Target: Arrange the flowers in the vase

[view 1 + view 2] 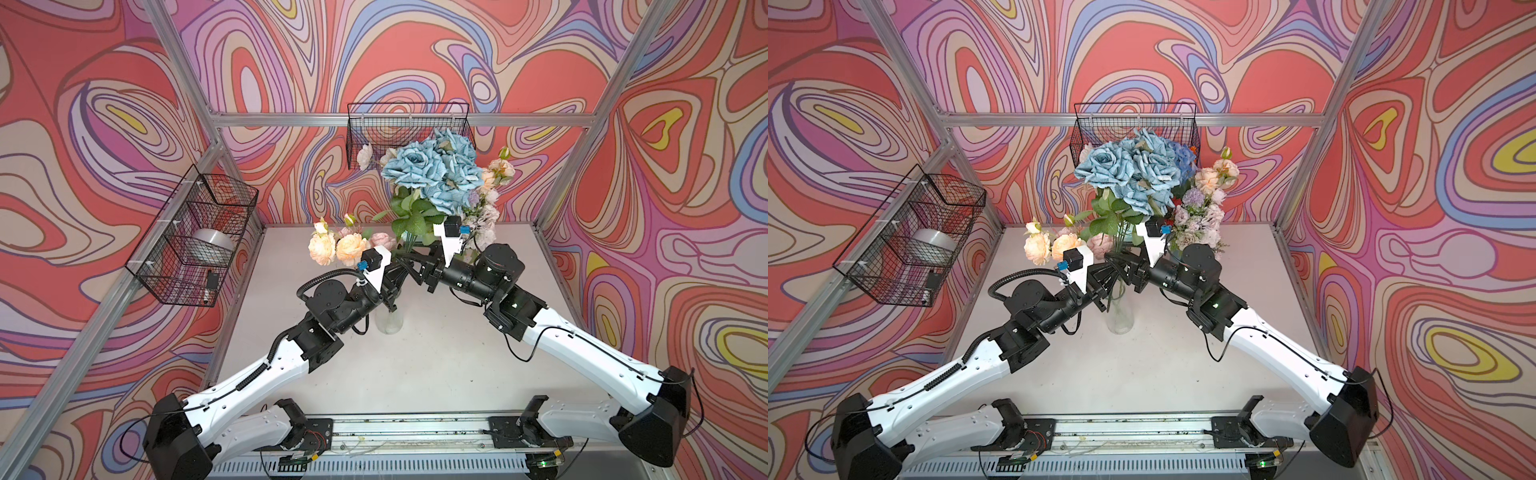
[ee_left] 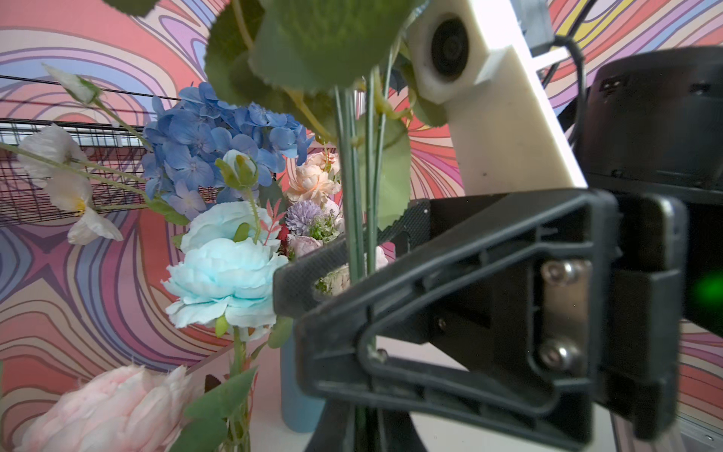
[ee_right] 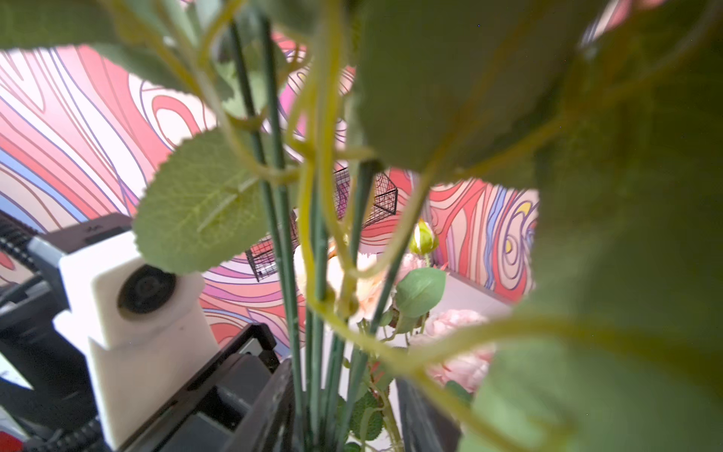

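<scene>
We see dusty-blue rose bunch [image 1: 432,170] mid-table, long axis near vertical, blooms up, stem ends down in glass vase [image 1: 389,322]; left gripper [image 1: 394,284] pinching its stems, right gripper [image 1: 405,261] straddling them, can't tell if clamped.

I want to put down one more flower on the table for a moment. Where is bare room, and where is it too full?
Bare: the front of the table, between the vase and the near rail. Crowded: the centre, where the left gripper and right gripper meet the stems above the vase; the back edge holds flowers.
</scene>
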Tool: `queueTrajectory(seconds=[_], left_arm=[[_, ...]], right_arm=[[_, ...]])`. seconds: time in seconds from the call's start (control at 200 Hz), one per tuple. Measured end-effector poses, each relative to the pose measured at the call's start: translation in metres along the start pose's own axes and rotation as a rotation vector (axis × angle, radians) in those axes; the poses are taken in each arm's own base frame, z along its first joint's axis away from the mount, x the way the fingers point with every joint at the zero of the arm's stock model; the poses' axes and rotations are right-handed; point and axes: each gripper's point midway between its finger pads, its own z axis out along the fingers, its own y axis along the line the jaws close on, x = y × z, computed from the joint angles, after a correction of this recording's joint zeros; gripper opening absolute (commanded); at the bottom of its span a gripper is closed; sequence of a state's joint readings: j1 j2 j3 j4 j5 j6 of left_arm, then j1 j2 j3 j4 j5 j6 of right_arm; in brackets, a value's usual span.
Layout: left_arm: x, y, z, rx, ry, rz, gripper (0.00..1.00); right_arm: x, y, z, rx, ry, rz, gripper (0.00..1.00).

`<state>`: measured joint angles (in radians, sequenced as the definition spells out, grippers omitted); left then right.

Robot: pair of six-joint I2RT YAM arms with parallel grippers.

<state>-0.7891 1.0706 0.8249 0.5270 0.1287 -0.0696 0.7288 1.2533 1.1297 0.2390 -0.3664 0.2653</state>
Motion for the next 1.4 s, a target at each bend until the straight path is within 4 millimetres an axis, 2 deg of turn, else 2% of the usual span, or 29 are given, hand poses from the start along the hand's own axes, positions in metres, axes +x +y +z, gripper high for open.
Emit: queueTrajectory(seconds=[0.21,0.361,0.426,0.576,0.611,0.666,0.826,0.977,1.097,1.232,1.402], left_arm=[[0.005,0.007,0.001,-0.046,0.017,0.015,0.00],[0.006,0.007,0.001,-0.053,0.021,0.023,0.00],[0.006,0.007,0.001,-0.054,0.021,0.026,0.00],[0.006,0.005,0.000,-0.052,0.023,0.026,0.49],[0.007,0.005,-0.001,-0.051,0.029,0.022,0.56],[0.009,0.005,-0.002,-0.051,0.036,0.008,0.62],[0.015,0.001,-0.015,-0.034,0.052,-0.039,0.63],[0.017,-0.002,-0.034,-0.035,0.053,-0.122,0.63],[0.028,-0.001,-0.051,-0.049,0.104,-0.198,0.62],[0.048,0.000,-0.069,-0.081,0.174,-0.267,0.62],[0.086,0.014,-0.089,-0.181,0.265,-0.325,0.63]], right_arm=[[0.003,0.000,0.003,-0.017,0.003,0.032,0.10],[0.004,0.002,0.003,-0.027,0.005,0.039,0.00],[0.004,0.002,0.003,-0.028,0.005,0.040,0.00],[0.004,0.002,0.003,-0.028,0.006,0.036,0.00],[0.004,0.002,0.003,-0.027,0.003,0.033,0.00],[0.002,0.001,0.003,-0.020,-0.002,0.027,0.00],[0.013,-0.011,-0.002,0.050,0.012,0.006,0.00],[0.045,-0.033,-0.014,0.163,0.084,-0.003,0.00],[0.068,-0.047,-0.024,0.235,0.140,-0.015,0.00],[0.070,-0.052,-0.027,0.266,0.148,-0.039,0.00],[0.062,-0.049,-0.024,0.247,0.117,-0.067,0.00]])
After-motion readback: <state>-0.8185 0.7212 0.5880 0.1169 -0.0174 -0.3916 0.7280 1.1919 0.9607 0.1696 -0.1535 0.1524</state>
